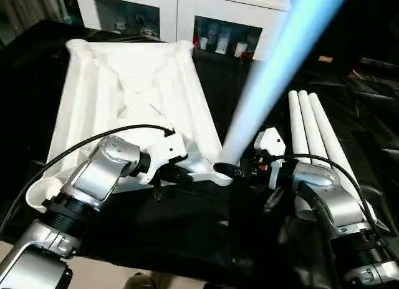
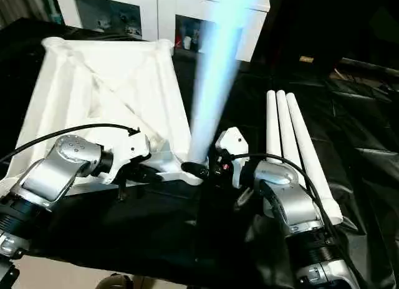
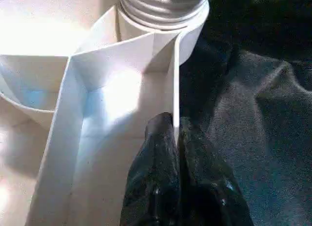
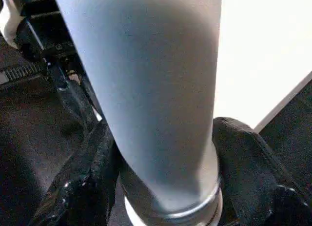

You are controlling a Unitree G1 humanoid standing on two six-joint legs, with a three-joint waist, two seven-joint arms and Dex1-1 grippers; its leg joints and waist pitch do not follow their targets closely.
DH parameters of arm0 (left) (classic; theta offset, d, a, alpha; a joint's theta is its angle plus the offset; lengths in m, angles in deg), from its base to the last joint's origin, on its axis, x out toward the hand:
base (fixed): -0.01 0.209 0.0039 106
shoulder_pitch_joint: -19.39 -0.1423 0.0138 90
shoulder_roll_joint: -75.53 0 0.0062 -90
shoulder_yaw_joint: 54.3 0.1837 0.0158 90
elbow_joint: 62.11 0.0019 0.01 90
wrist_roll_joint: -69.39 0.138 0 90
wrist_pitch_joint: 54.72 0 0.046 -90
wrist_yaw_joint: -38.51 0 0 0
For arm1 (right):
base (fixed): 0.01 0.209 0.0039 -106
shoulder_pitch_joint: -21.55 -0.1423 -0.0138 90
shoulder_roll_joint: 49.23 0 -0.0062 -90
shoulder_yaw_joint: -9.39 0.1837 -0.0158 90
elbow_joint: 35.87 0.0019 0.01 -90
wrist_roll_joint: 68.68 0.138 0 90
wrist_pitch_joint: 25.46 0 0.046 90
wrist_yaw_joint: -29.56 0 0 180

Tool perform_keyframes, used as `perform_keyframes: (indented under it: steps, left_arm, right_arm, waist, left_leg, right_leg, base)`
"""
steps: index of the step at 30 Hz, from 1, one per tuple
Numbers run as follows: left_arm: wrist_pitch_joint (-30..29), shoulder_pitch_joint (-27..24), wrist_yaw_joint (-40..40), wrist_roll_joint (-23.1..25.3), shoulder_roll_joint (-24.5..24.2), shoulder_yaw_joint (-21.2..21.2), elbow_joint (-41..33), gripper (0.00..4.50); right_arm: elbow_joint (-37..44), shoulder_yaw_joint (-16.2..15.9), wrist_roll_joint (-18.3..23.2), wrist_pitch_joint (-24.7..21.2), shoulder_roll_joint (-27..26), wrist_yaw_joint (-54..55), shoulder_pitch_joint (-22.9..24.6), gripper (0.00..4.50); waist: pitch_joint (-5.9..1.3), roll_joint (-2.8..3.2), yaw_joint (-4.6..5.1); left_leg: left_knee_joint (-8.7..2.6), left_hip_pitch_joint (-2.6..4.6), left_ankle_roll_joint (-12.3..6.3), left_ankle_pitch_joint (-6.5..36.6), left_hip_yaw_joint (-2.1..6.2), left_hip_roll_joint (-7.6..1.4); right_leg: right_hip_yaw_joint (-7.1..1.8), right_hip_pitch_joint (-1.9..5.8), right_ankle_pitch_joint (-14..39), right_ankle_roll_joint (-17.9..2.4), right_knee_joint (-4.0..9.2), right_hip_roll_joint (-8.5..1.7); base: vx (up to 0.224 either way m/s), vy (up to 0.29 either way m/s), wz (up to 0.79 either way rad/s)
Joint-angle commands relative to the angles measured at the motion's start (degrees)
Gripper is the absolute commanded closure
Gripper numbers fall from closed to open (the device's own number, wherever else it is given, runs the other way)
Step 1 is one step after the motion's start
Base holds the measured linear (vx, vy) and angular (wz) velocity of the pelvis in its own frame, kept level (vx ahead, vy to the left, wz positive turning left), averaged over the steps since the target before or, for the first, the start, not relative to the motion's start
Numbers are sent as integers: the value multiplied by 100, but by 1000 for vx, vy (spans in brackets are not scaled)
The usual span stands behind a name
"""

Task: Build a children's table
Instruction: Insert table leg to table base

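Nearest me, my two silver forearms are reaching in over the black-draped worktop [image 1: 187,233]. My left gripper [image 1: 181,175] is sitting at the near edge of the upturned tabletop [image 1: 124,95], its fingers [image 3: 163,153] pressed together on the thin white wall of the rim; in the left wrist view one finger is lying on each side of that wall, just short of the corner socket [image 3: 163,13], where I am seeing the ribbed end of a leg seated in the socket.

Beside it, my right gripper [image 1: 240,170] is holding the leg [image 1: 274,70] near its lower end, the fingers [image 4: 248,162] clamped on either side of the tube. The leg is standing in that near right corner socket and is leaning up toward the camera, out past the top edge of the head views.

The tabletop is lying underside up on the worktop, ribs crossing diagonally, with round sockets at its far corners and one at the near left corner.

To the right, three more legs [image 1: 315,133] are lying side by side on the cloth, touching one another, partly behind my right forearm.

Farthest back, a white cabinet [image 1: 187,14] with glass doors is standing behind the worktop.
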State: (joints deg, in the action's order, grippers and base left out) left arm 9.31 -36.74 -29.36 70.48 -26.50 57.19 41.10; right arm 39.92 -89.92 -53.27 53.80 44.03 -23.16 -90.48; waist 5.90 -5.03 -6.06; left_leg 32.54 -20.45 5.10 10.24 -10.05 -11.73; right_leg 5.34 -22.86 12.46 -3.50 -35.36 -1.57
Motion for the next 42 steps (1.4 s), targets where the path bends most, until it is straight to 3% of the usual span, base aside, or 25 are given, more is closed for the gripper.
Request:
perform_keyframes:
  steps: [1,5,12,23,27,30,35,38,39,42]
  left_arm:
    - [193,61,-167,-280,137,13,-281,450]
    - [224,85,-196,-268,126,6,-259,450]
    - [365,63,-160,-229,101,-13,-179,450]
    - [767,98,-299,-331,154,-70,-8,450]
    - [893,75,-513,-376,85,-7,-64,450]
    - [995,75,-605,-327,1,49,-49,450]
    - [1110,108,-527,-331,18,-34,25,450]
    - [535,152,-961,-1003,-13,-426,-340,395]
    - [520,152,-974,-1021,-15,-436,-352,395]
    - [316,163,-1096,-1244,-32,-572,-504,371]
  right_arm:
    - [42,45,90,-110,9,-37,92,173]
    - [63,90,149,-139,-19,-120,105,203]
    - [192,284,437,-143,-44,-197,289,209]
    - [-373,311,471,134,-188,-325,552,209]
    - [-546,363,500,174,-233,-330,482,209]
    - [-339,515,748,-24,-267,-416,407,209]
    - [-123,555,901,-147,-237,-489,400,209]
    - [204,557,1042,-272,-177,-550,450,209]
    - [211,557,1045,-275,-176,-550,451,209]
    - [297,555,1081,-316,-167,-550,459,209]
  waist:
    - [-453,87,-1]
    - [-477,82,-15]
    - [-488,70,-57]
    - [-449,94,-55]
    - [-465,97,-60]
    - [-477,100,-82]
    - [-481,100,-106]
    - [-482,91,-123]
    - [-492,113,-145]
    - [-476,89,-156]
  left_leg:
    - [-282,42,-506,85,74,-244]
    - [-261,32,-576,-84,77,-235]
    - [-245,28,-608,-88,75,-231]
    - [-248,25,-402,309,81,-228]
    - [-241,23,-432,218,84,-222]
    - [-234,39,-488,155,81,-235]
    - [-230,35,-470,199,83,-243]
    - [-227,27,-435,178,80,-230]
    - [-230,41,-400,173,85,-249]
    - [-232,27,-358,242,81,-245]
  right_leg:
    - [-454,434,-554,-1127,292,-706]
    - [-447,444,-906,-1165,246,-698]
    - [-440,449,-907,-1153,234,-688]
    - [-440,419,-35,-988,319,-704]
    - [-442,425,-171,-1011,298,-705]
    - [-436,412,-372,-1083,265,-689]
    - [-433,415,-284,-1065,273,-716]
    - [-432,420,-277,-1057,252,-711]
    - [-428,412,-293,-1127,249,-735]
    - [-425,418,-239,-1181,247,-724]
  base:
    - [0,0,0]
    - [0,0,0]
    - [0,0,0]
    - [0,0,0]
    - [0,0,0]
    - [0,0,0]
    - [0,0,0]
    - [0,0,0]
    - [0,0,0]
    - [0,0,0]
